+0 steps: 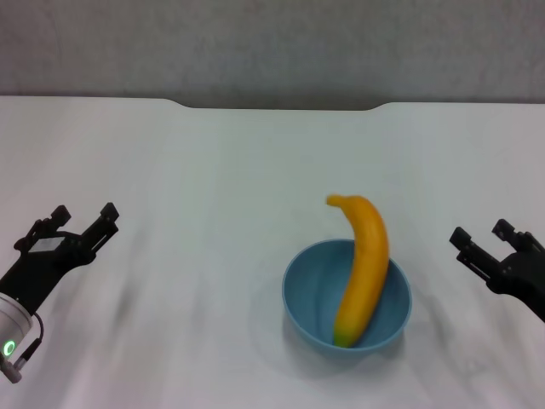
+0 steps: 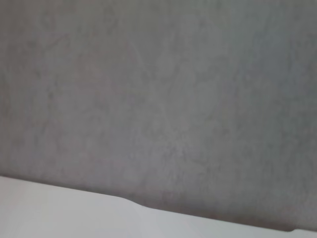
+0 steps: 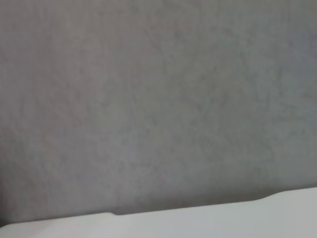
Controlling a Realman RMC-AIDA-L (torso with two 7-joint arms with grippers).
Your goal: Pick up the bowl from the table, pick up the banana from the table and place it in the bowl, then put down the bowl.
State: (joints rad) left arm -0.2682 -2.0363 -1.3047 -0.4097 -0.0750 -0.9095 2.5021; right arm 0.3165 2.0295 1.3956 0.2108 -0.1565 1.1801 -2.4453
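Note:
The light-blue bowl stands on the white table, right of centre and near the front. The yellow-orange banana lies in it, its lower end on the bowl's bottom and its upper end sticking out over the far rim. My left gripper is open and empty at the left edge, well away from the bowl. My right gripper is open and empty at the right edge, a short way right of the bowl. The wrist views show only the grey wall and the table's far edge.
The table's far edge has a shallow notch at its middle, with a grey wall behind it. Nothing else stands on the tabletop.

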